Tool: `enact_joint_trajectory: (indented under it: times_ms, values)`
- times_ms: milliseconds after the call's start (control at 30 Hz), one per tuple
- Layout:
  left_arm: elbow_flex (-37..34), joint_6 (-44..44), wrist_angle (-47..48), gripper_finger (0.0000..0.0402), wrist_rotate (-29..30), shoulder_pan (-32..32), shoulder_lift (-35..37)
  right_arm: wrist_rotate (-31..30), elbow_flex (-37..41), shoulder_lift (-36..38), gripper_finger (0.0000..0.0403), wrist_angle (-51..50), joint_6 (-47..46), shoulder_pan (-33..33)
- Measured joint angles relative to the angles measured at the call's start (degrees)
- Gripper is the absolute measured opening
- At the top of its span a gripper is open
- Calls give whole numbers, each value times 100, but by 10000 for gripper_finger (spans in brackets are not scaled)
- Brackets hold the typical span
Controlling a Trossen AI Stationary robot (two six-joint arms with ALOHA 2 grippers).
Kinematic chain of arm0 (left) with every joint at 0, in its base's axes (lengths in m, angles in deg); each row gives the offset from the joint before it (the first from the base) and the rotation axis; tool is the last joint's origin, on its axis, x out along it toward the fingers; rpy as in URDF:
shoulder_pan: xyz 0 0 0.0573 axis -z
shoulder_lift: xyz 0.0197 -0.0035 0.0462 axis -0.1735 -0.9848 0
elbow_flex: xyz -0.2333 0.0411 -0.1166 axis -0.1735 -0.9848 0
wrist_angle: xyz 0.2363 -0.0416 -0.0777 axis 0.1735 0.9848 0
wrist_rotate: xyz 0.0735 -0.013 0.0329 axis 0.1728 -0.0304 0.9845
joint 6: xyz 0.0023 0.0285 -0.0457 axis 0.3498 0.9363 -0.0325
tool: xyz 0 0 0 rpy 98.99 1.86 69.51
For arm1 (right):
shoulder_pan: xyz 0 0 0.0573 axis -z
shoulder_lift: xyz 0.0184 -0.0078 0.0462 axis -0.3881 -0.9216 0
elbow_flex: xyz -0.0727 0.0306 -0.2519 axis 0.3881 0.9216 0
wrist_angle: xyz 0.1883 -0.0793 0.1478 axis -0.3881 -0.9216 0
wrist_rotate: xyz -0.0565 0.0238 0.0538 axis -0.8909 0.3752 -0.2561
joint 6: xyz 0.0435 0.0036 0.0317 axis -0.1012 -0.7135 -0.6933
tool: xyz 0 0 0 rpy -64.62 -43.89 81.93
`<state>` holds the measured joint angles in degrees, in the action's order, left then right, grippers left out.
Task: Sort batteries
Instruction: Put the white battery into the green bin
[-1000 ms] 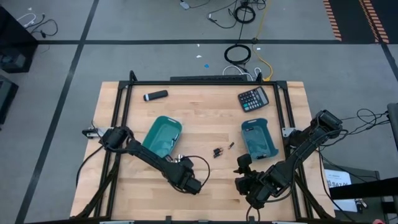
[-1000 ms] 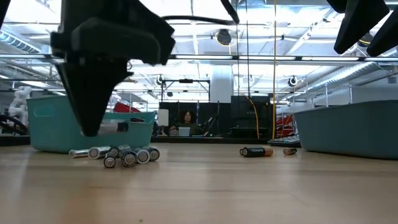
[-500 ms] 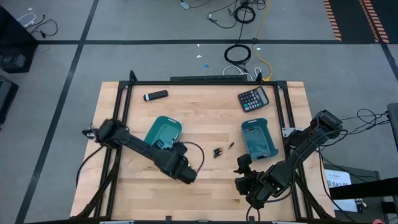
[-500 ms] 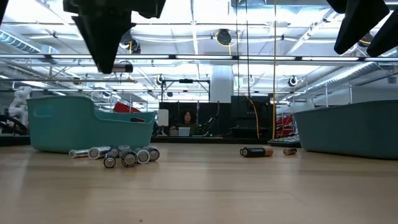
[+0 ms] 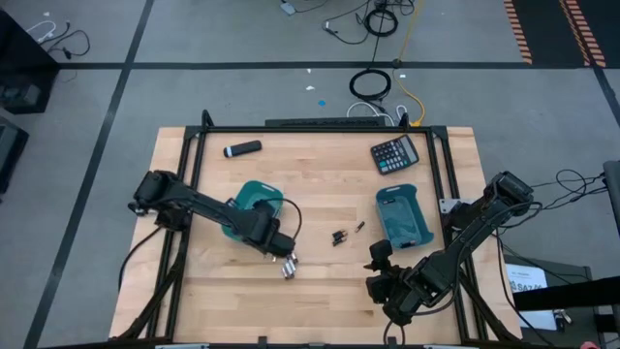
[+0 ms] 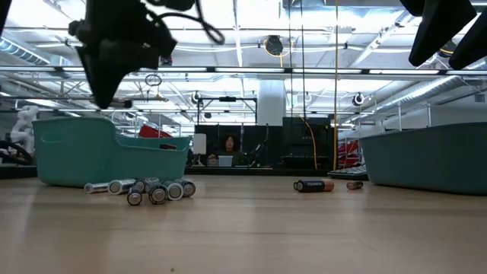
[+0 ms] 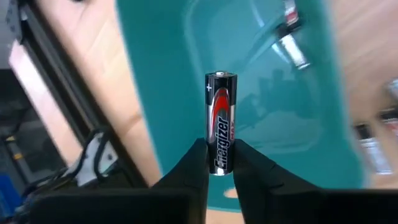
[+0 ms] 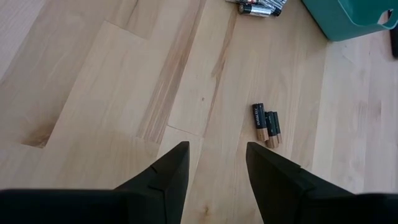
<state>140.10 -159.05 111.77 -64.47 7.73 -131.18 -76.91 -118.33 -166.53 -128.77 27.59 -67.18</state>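
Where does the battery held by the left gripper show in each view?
High: hidden under the left gripper at the left teal bin.
Low: not discernible.
Left wrist: battery upright between the fingers.
Right wrist: absent.
Shared landmark: left teal bin.

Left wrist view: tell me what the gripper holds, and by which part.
The left gripper holds one silver, black and red battery upright by its lower end, above the teal bin. The right gripper is open and holds nothing.

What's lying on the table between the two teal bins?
In the high view, a few small dark batteries lie between the left bin and right bin; otherwise bare wood.
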Motion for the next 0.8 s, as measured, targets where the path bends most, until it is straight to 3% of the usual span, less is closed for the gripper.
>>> enact_joint_trajectory:
  times_ms: [200, 333, 500, 800]
  values:
    - [-260, -90, -13, 226, -89, -107, 146, 0, 0, 0, 150, 3, 5, 0]
    - [-115, -363, -25, 278, -115, -142, 188, 0, 0, 0, 150, 10, 17, -2]
    - [342, -465, -609, 275, -115, 54, 194, 0, 0, 0, 150, 10, 17, 0]
    - [473, -967, -2199, 216, 27, 835, 149, 0, 0, 0, 150, 8, -4, -2]
